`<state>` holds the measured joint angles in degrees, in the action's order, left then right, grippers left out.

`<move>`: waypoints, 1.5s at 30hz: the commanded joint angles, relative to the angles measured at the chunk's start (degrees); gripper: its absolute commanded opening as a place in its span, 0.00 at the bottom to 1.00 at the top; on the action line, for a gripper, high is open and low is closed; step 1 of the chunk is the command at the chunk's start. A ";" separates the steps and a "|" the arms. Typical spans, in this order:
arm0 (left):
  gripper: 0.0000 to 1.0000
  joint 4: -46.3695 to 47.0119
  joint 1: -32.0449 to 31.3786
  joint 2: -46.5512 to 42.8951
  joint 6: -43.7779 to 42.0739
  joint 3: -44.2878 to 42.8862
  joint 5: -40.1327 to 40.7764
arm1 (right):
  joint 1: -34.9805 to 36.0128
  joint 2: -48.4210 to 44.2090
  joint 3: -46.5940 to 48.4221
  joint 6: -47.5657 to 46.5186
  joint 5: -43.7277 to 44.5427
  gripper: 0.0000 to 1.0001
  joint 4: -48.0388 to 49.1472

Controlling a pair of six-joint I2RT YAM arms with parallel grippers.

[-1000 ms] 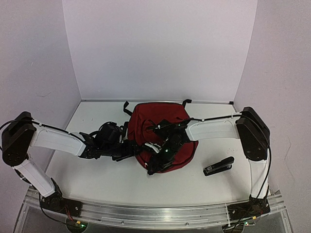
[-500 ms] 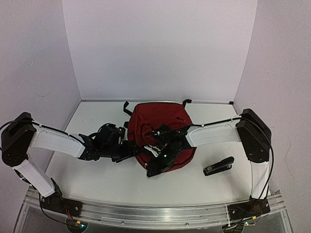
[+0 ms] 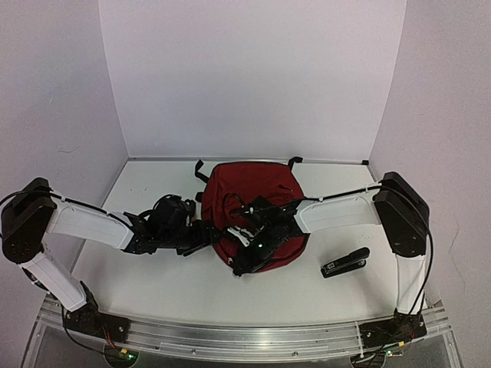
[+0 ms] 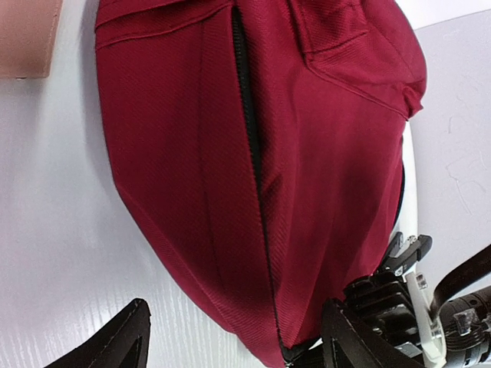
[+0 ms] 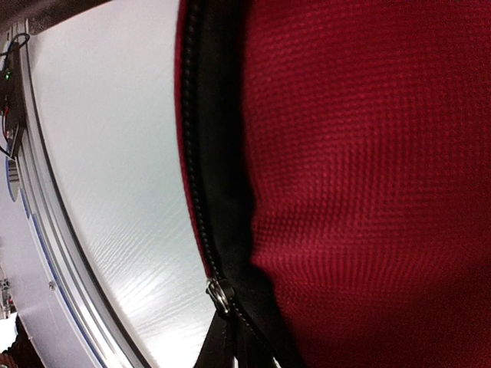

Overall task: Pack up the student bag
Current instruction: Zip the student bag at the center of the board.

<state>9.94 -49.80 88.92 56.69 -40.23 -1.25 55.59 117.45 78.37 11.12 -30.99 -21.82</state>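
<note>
The student bag [image 3: 257, 188], dark red with black zippers, lies in the middle of the table. My left gripper [image 3: 203, 234] is open at the bag's near left side. In the left wrist view its two black fingertips [image 4: 115, 345] straddle the bag's lower corner [image 4: 307, 153], and a closed zipper line [image 4: 249, 153] runs up the fabric between them. My right gripper [image 3: 242, 264] is at the bag's near edge and is shut. In the right wrist view the metal zipper slider [image 5: 221, 295] sits just ahead, and its black pull runs down into the jaws.
A black stapler [image 3: 345, 262] lies on the table to the right of the bag. A pinkish-tan flat object [image 4: 27, 38] shows beyond the bag in the left wrist view. Black straps [image 3: 201, 170] stick out at the bag's far end.
The right gripper has closed at the zipper pull and shifted slightly toward the near edge. The left arm has barely moved.
</note>
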 commanded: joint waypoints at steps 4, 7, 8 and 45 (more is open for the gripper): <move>0.73 2.77 -0.31 3.84 -1.42 -4.12 -3.45 | 0.24 -7.51 -3.13 -2.77 2.83 0.00 1.89; 0.65 1.89 -0.35 6.14 -1.71 -5.99 -4.17 | 0.24 -8.63 -3.07 -3.25 2.65 0.00 1.58; 0.62 1.94 -0.30 6.50 -1.52 -6.18 -4.20 | 0.26 -9.04 -3.24 -3.54 2.61 0.00 1.46; 0.42 -7.97 17.99 0.27 -18.35 -11.61 -16.74 | -9.24 -17.65 -9.53 -14.22 -3.23 0.00 -8.45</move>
<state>0.10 -32.33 93.38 44.74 -50.77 -15.94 45.93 98.00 64.66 -2.63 -30.01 -27.61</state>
